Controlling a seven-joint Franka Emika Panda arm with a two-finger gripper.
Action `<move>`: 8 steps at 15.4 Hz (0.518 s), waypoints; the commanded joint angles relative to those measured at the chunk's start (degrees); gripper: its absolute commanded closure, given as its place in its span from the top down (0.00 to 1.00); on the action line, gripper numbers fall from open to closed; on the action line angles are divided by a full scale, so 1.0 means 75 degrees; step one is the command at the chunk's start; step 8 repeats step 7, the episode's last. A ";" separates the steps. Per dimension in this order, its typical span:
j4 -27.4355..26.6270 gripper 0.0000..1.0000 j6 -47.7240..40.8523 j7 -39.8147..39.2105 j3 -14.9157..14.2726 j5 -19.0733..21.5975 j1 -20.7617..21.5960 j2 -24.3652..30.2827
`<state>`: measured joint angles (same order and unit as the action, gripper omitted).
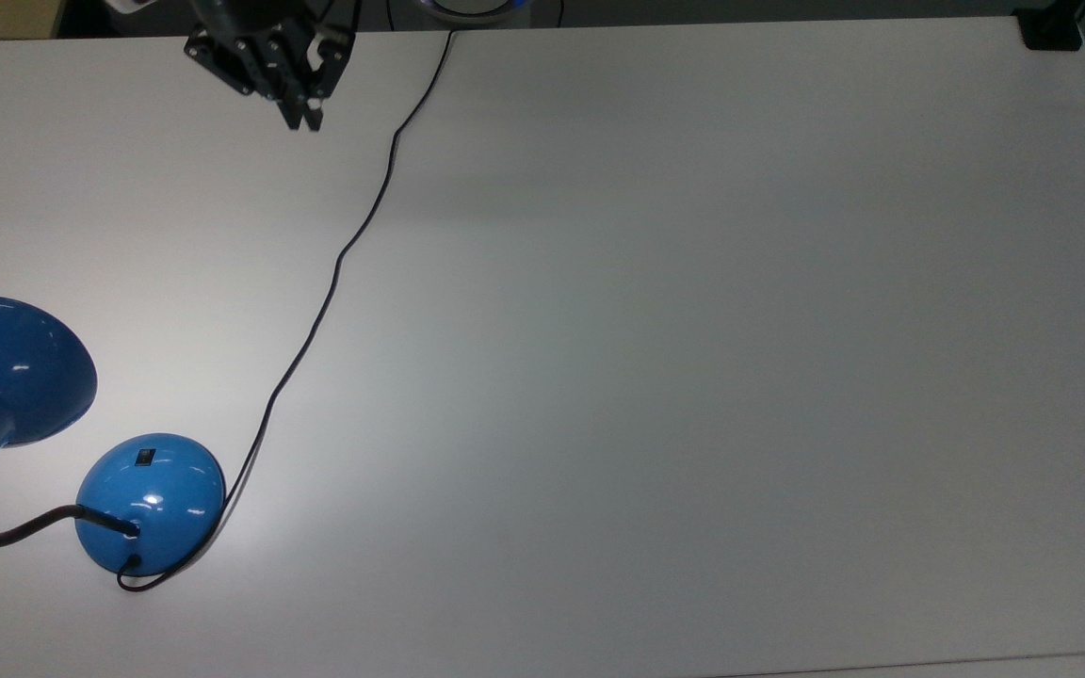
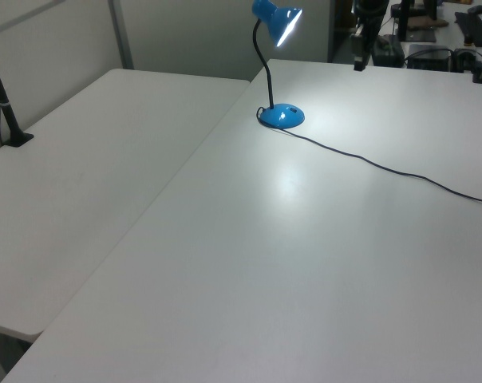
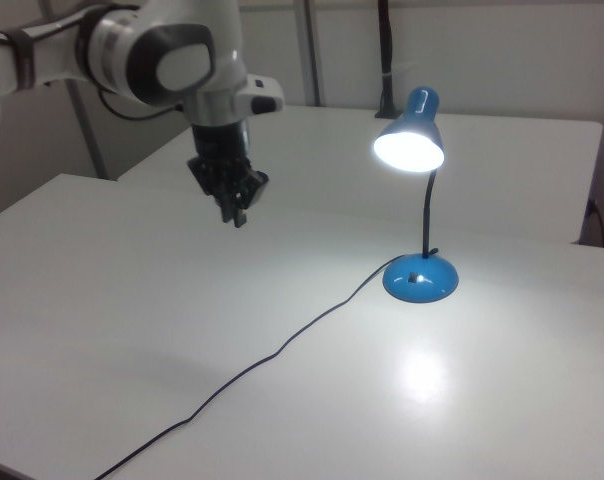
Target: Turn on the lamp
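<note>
Lamp: the blue desk lamp [image 3: 420, 200] stands on the white counter [image 1: 693, 330], at the top view's lower left and toward the right view's right.
Shade: the bell-shaped shade [image 3: 410, 135] faces down and glows white inside; a bright patch of light lies on the counter below and in front of it.
Base: the round domed base [image 1: 150, 502] sits flat on the counter, with a small black switch [image 1: 143, 458] on its top.
Neck: the black bendy neck [image 3: 428, 210] rises from the base up to the shade.
Cord: the thin black cord [image 1: 335, 268] leaves the base and runs across the counter to the far edge in the top view.
Hand: the hand [image 1: 302, 121] hangs in the air above the counter near the top view's upper left edge, well apart from the lamp; in the right view it [image 3: 236, 215] is to the lamp's left, pointing down. Its two fingers are slightly apart, holding nothing.
Arm: the white and grey arm [image 3: 152, 55] reaches in from the right view's upper left.
Second counter: another white counter [image 2: 73, 152] adjoins on the left view's left.
</note>
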<state>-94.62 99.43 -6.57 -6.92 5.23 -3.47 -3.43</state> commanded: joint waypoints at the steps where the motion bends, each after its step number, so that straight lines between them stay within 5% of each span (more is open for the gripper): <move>1: -0.0158 1.00 -0.0625 0.0031 -0.0073 -0.0181 0.0252 0.0807; 8: -0.0146 1.00 -0.0602 0.0196 -0.0108 -0.0170 0.0205 0.0785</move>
